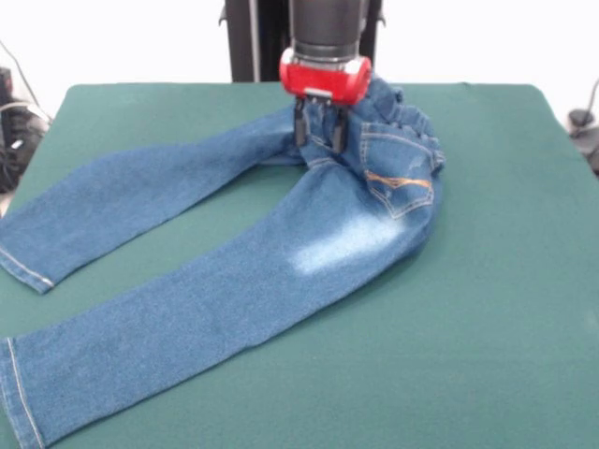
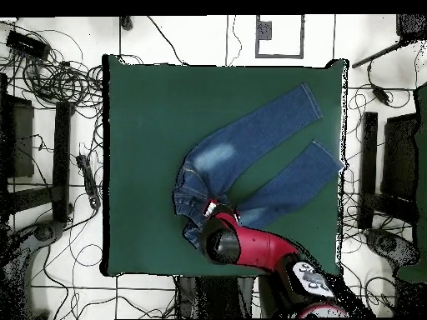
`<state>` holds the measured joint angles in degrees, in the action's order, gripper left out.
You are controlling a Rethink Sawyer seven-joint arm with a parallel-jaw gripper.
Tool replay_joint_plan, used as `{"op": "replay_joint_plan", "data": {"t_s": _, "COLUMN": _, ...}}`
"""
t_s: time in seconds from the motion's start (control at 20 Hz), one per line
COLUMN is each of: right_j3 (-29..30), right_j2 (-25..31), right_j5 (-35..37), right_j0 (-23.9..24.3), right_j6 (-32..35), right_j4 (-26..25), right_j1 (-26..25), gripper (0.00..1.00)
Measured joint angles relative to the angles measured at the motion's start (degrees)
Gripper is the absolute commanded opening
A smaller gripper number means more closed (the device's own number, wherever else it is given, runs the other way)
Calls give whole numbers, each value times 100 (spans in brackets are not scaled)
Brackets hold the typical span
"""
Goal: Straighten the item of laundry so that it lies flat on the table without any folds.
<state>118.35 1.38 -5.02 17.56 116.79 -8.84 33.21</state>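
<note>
I see the gripper (image 1: 321, 131) low over the jeans (image 1: 234, 262), its two dark fingers (image 1: 300, 126) wide apart, pressed at the crotch just beside the bunched waistband. On the table (image 1: 487, 309), the jeans lie with the waistband toward 1 o'clock and both legs running to 8 o'clock.

The Sawyer arm's end effector (image 1: 320, 128) has a glossy red housing with rounded corners beneath a dark grey cylindrical wrist, and two short black fingers (image 1: 300, 123). From above, the arm (image 2: 263, 247) shows a red shell, a black round joint cap and a grey-white patterned segment near its base.
</note>
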Motion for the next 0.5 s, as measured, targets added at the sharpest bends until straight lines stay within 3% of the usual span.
{"op": "replay_joint_plan", "data": {"t_s": 0.5, "right_j3": 125, "right_j2": -106, "right_j5": 1, "right_j0": -191, "right_j6": 0, "right_j4": -14, "right_j1": 71, "gripper": 100}}
